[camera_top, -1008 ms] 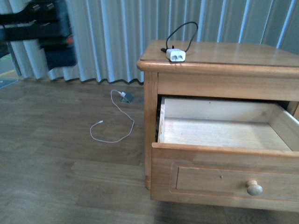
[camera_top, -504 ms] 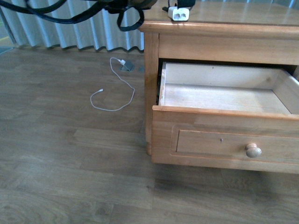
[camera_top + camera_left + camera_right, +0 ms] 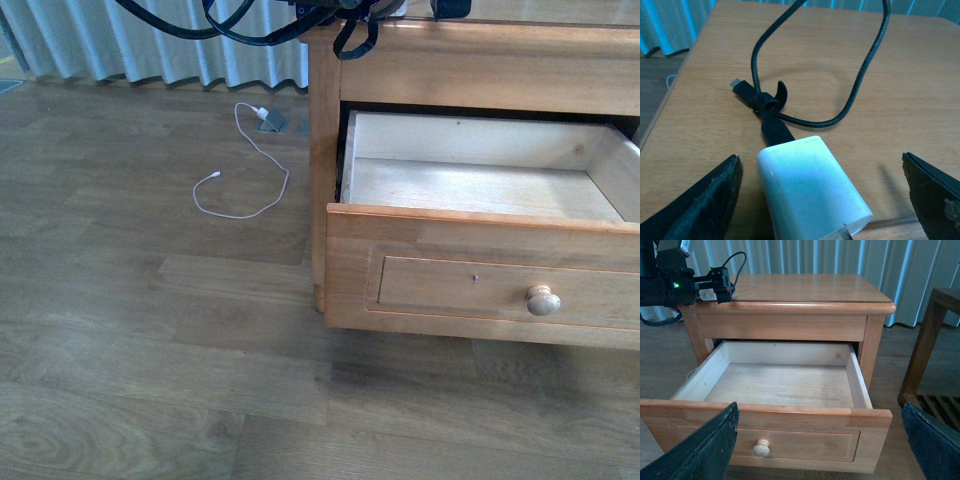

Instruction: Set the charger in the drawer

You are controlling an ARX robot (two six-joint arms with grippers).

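The charger (image 3: 810, 192), a white plug block with a looped black cable (image 3: 867, 75), lies on the nightstand top (image 3: 920, 100). My left gripper (image 3: 820, 165) is open, its jaws on either side of the block without touching it. In the right wrist view the left gripper (image 3: 720, 284) sits at the top's near left corner. The drawer (image 3: 785, 382) stands pulled out and empty, with a round pale knob (image 3: 761, 447); it also shows in the front view (image 3: 480, 190). My right gripper (image 3: 820, 409) is open and empty in front of the drawer.
A thin white cable (image 3: 245, 180) and a grey floor socket (image 3: 272, 122) lie on the wood floor left of the nightstand. A dark wooden rack (image 3: 935, 350) stands on the nightstand's other side. Pleated curtains (image 3: 840, 257) hang behind.
The front view has tipped down, so the nightstand top and charger slid off its upper edge. My left arm has come in over the top's corner, at the charger.
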